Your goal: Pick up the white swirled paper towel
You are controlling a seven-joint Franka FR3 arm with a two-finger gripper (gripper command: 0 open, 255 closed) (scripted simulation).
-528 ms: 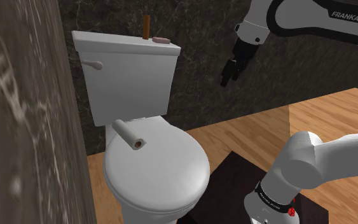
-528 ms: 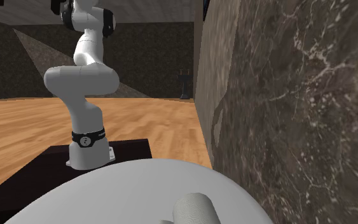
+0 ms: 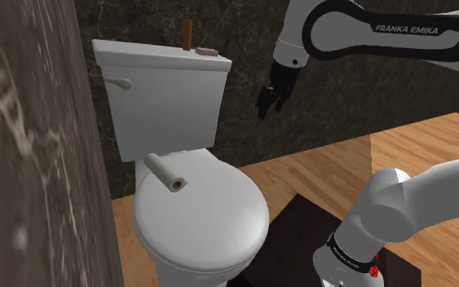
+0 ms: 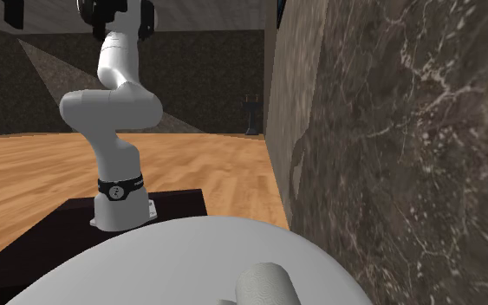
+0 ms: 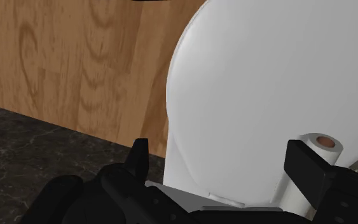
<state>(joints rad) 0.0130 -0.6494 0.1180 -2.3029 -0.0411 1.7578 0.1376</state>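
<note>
The white paper towel roll (image 3: 164, 169) with a brown core lies on its side at the back of the white toilet lid (image 3: 207, 220), just in front of the tank (image 3: 166, 102). My black gripper (image 3: 267, 104) hangs in the air, above the lid and well off toward the shoulder view's right of the roll. In the wrist view the gripper (image 5: 222, 162) is open, its fingers (image 5: 139, 154) wide apart with nothing between them. The roll (image 5: 312, 146) shows beside one finger, far below. The second exterior view has the roll (image 4: 268, 286) at its bottom edge.
A brown stick (image 3: 188, 35) and a small pinkish object (image 3: 206, 51) sit on the tank top. A dark marble wall (image 3: 24, 163) stands close along the shoulder view's left and behind the toilet. Wood floor (image 3: 342, 163) and my dark stand (image 3: 301, 236) lie to the right.
The arm has swung toward the shoulder view's left, carrying the gripper closer to the toilet and slightly lower. The roll has not moved.
</note>
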